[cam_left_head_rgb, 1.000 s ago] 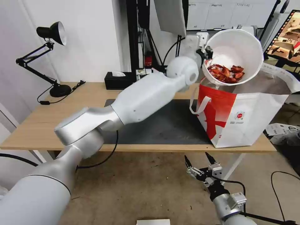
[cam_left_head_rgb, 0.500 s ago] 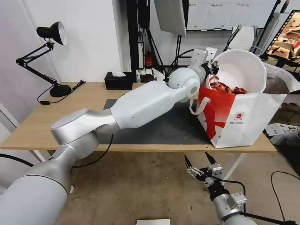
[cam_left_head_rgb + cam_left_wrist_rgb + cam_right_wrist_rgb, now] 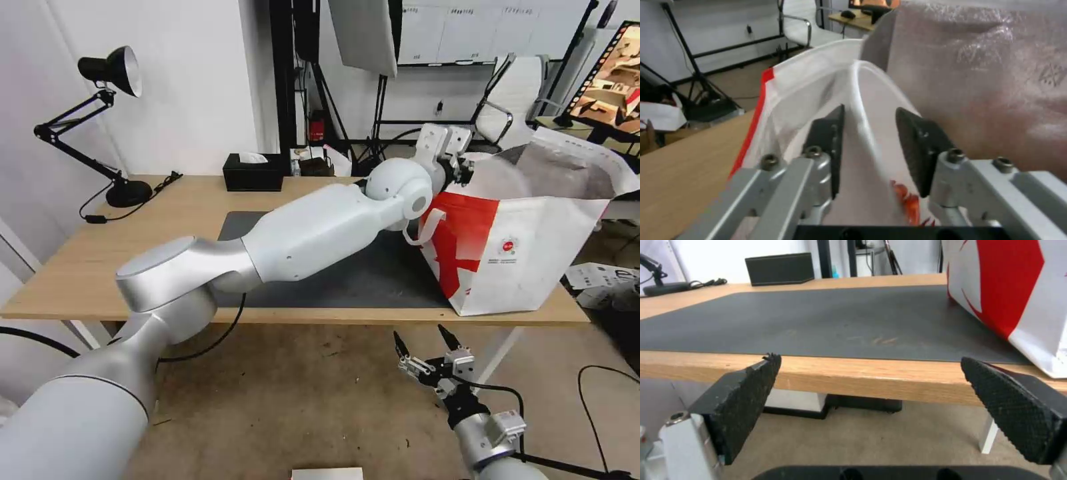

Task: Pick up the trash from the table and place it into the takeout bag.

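The white bowl (image 3: 861,83) with red shells (image 3: 906,204) sits low inside the takeout bag (image 3: 527,253), against its silver foil lining (image 3: 987,66). My left gripper (image 3: 867,111) is at the bag's mouth (image 3: 463,172). It is open, with the bowl's rim between its black pads (image 3: 829,133) and a gap on each side. From the head, the bowl (image 3: 497,175) is a pale shape behind the red panel. My right gripper (image 3: 421,339) hangs open below the table's (image 3: 80,267) front edge, with nothing in it (image 3: 869,359).
The dark grey mat (image 3: 347,273) lies bare to the left of the bag (image 3: 1009,283). A black tissue box (image 3: 253,172) and a black desk lamp (image 3: 110,70) stand at the back left. An office chair (image 3: 507,100) and stands crowd the room behind.
My left arm lowered the bowl from above the bag's rim down into the bag, and its fingers now stand apart from the rim. The right arm has not moved.
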`<state>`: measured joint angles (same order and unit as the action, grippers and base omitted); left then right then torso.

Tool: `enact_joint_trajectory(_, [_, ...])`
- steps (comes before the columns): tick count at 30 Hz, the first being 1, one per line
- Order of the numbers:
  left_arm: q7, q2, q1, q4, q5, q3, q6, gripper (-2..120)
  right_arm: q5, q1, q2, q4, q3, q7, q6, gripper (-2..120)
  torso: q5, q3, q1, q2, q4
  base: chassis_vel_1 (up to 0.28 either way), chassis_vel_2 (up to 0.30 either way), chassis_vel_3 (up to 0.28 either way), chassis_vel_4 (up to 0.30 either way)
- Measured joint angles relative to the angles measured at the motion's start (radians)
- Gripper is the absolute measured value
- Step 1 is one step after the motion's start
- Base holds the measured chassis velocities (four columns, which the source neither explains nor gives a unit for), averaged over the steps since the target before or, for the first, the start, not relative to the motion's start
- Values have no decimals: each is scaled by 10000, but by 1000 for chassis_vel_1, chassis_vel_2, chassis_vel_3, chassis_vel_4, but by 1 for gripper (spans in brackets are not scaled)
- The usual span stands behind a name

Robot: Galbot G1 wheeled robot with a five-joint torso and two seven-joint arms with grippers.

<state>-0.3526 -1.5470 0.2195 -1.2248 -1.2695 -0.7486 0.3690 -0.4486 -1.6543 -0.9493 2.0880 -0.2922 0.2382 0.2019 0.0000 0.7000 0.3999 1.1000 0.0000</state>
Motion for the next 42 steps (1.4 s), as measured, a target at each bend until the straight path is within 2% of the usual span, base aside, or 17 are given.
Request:
enact_joint_trajectory(1, [0,0,0,0,0,0,0,41,0,0,0,0,0,0,0,100,0,0,0,0,0,0,0,0,0])
enact_joint_trajectory(8, [-260,-44,-78,-91,29,93,-117,67,0,0,0,0,0,0,0,100,0,0,1,0,-3,0,0,0,0])
enact_joint_trajectory(14, [-533,528,-28,-535,388,427,-288,93,0,0,-1,0,0,0,0,100,-1,0,0,0,0,0,0,0,0])
enact_joint_trajectory(20, [-635,1067,-40,-1006,416,681,-483,99,0,0,0,0,0,0,0,100,-1,0,0,0,-1,0,0,0,0])
enact_joint_trajectory(22, [-780,1708,-192,-1845,440,750,-577,100,0,0,0,0,0,0,0,100,-2,0,0,0,-1,0,0,0,0])
enact_joint_trajectory(24, [-832,1953,-289,-2176,443,773,-591,100,0,0,-1,0,0,0,0,100,-2,0,0,0,-2,0,0,0,0])
enact_joint_trajectory(26, [-1068,2814,-725,-3292,446,861,-600,100,0,0,-1,0,0,0,0,100,-3,0,1,0,-2,0,0,0,0])
enact_joint_trajectory(27, [-1068,2814,-725,-3292,446,861,-600,100,0,0,-1,0,0,0,0,100,-3,0,1,0,-2,0,0,0,0])
enact_joint_trajectory(30, [-1185,4017,-1599,-4640,653,1218,-627,100,0,0,0,0,0,0,0,100,-6,0,1,1,3,0,0,0,0])
enact_joint_trajectory(31, [-1185,4017,-1599,-4640,653,1218,-627,100,0,0,0,0,0,0,0,100,-6,0,1,1,3,0,0,0,0])
enact_joint_trajectory(33, [-1185,4781,-2576,-5570,965,1907,-666,100,0,0,0,0,0,-2,0,100,-5,-1,0,0,0,0,0,0,0])
enact_joint_trajectory(34, [-1185,4781,-2576,-5570,965,1907,-666,100,0,0,0,0,0,-2,0,100,-5,-1,0,0,0,0,0,0,0])
enact_joint_trajectory(36, [-1160,5343,-3663,-6338,1229,2822,-666,100,0,0,0,0,0,-1,0,100,-8,0,0,0,1,0,0,0,0])
enact_joint_trajectory(37, [-1160,5343,-3663,-6338,1229,2822,-666,100,0,0,0,0,0,-1,0,100,-8,0,0,0,1,0,0,0,0])
enact_joint_trajectory(40, [-958,6181,-5196,-7250,1737,4240,-686,100,0,0,0,0,0,1,0,100,-4,0,0,0,0,0,0,0,0])
enact_joint_trajectory(41, [-958,6181,-5196,-7250,1737,4240,-686,100,0,0,0,0,0,1,0,100,-4,0,0,0,0,0,0,0,0])
enact_joint_trajectory(42, [-822,6466,-5826,-7514,1974,4734,-732,100,0,-1,0,0,0,0,0,100,-4,-1,0,1,0,0,0,0,0])
